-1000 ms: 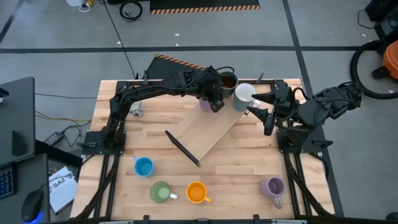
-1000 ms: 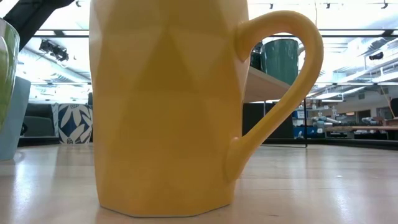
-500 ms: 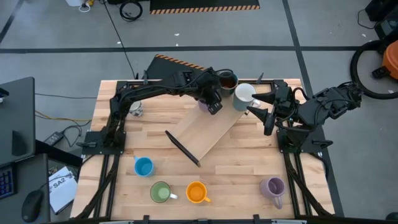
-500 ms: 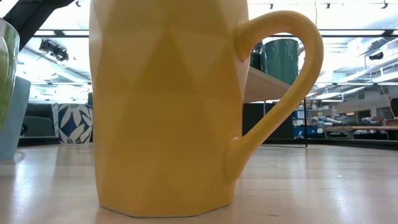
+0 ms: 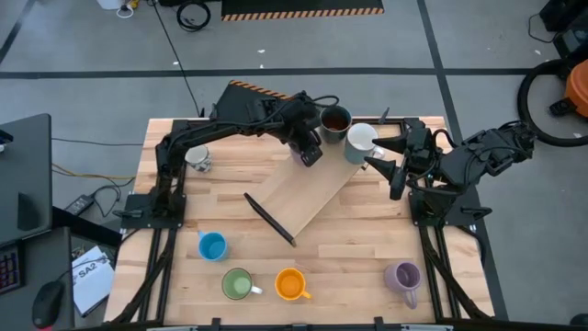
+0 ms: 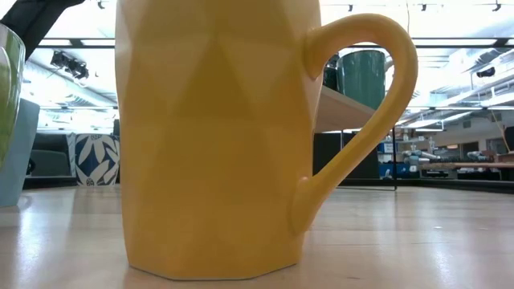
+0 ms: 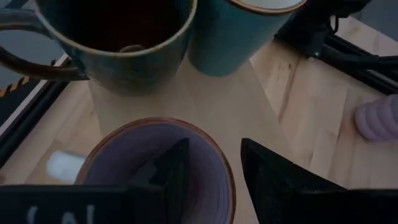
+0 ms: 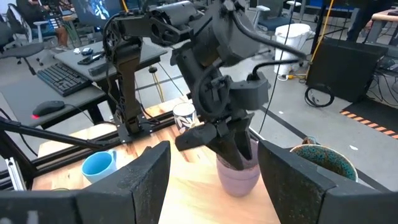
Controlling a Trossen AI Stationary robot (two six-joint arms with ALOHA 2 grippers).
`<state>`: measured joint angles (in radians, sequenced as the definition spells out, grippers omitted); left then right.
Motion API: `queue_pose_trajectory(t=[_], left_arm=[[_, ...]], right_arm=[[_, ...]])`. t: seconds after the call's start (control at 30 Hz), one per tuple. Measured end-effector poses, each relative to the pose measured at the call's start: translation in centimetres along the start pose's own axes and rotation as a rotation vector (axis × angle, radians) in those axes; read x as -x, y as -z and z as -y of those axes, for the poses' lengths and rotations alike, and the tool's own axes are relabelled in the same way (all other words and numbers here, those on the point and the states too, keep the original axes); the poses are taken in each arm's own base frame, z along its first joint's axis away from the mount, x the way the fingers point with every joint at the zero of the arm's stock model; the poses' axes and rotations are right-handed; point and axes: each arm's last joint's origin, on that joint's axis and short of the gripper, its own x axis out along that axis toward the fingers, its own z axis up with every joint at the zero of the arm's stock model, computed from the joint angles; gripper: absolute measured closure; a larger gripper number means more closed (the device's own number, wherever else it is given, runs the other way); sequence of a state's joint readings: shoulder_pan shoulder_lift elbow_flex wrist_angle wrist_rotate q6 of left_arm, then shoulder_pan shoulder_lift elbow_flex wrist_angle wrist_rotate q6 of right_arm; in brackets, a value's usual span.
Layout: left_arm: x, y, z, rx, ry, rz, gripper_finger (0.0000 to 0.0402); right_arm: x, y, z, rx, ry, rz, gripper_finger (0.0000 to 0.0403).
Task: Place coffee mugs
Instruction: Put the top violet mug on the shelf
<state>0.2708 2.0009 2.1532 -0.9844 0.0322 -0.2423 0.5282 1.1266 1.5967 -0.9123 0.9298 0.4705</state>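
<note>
The left end effector [image 5: 310, 153] is at the lilac mug [image 8: 238, 170] (rim between open fingers) — right end effector [image 5: 393, 175] gapes empty.

The only legible text is "SA2" on a paper [image 5: 89, 272] beside the table.

High view: overhead, facing down at a slant, far enough to take in the whole table [image 5: 367, 248] and both arms.

Low view: at tabletop height, facing level into the room; the orange mug [image 6: 217, 136] stands so near that it fills most of the picture.

Left wrist view: looks down past its own fingers [image 7: 273, 180], very near the lilac mug [image 7: 155, 162] under them.

Right wrist view: faces across the table toward the left gripper [image 8: 233, 146]; shares that lilac mug [image 8: 239, 174] with the left wrist view.
</note>
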Motion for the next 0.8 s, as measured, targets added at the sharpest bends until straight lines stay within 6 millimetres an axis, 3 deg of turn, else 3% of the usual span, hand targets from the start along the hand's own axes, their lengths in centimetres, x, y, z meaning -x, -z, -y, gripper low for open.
queue_pose_trajectory(t=[0.27, 0.8], left_arm=[[0.78, 0.24, -0.69, -0.032, -0.02, -0.035, 0.0255], [0.33, 0.72, -0.86, -0.097, -0.051, -0.085, 0.0321]], right_arm=[[0.0, -0.02, -0.03, -0.007, -0.007, -0.001, 0.0156], [0.0, -0.04, -0.04, -0.01, -0.007, 0.001, 0.0156]])
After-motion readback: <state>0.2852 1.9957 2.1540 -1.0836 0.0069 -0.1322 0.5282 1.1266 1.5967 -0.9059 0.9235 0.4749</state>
